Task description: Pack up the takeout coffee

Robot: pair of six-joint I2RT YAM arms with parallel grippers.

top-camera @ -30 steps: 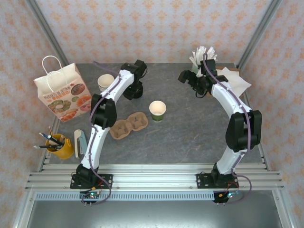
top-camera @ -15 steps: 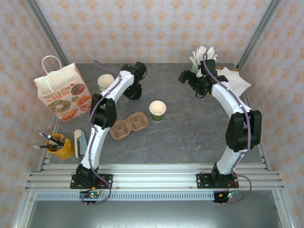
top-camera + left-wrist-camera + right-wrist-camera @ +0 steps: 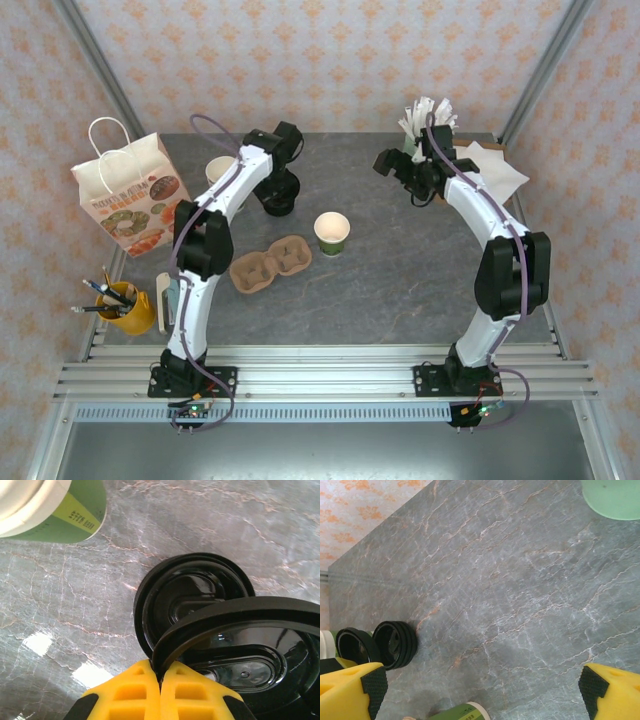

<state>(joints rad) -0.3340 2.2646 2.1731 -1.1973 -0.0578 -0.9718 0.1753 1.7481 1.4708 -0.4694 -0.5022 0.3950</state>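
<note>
The takeout coffee cup (image 3: 332, 233), green sided and cream inside, stands without a lid at the table's middle; its rim also peeks in at the bottom of the right wrist view (image 3: 465, 713). My left gripper (image 3: 160, 676) is shut on the rim of a black lid (image 3: 235, 630), tilted just above the stack of black lids (image 3: 185, 590). From above, the left gripper (image 3: 277, 185) hangs over that stack (image 3: 278, 205). My right gripper (image 3: 388, 165) stands open at the back right, above bare table, with nothing between its fingers (image 3: 357, 690).
A stack of cream cups (image 3: 220, 170) stands left of the lids. A paper bag (image 3: 130, 195) is at the far left, a brown cup carrier (image 3: 268, 265) in front. The straw holder (image 3: 425, 120) and napkins (image 3: 495, 170) sit at the back right, a yellow pen cup (image 3: 125, 305) near left.
My left gripper has shut on a black lid and tipped it up off the stack; the left arm's elbow swung leftwards. The right arm has not moved.
</note>
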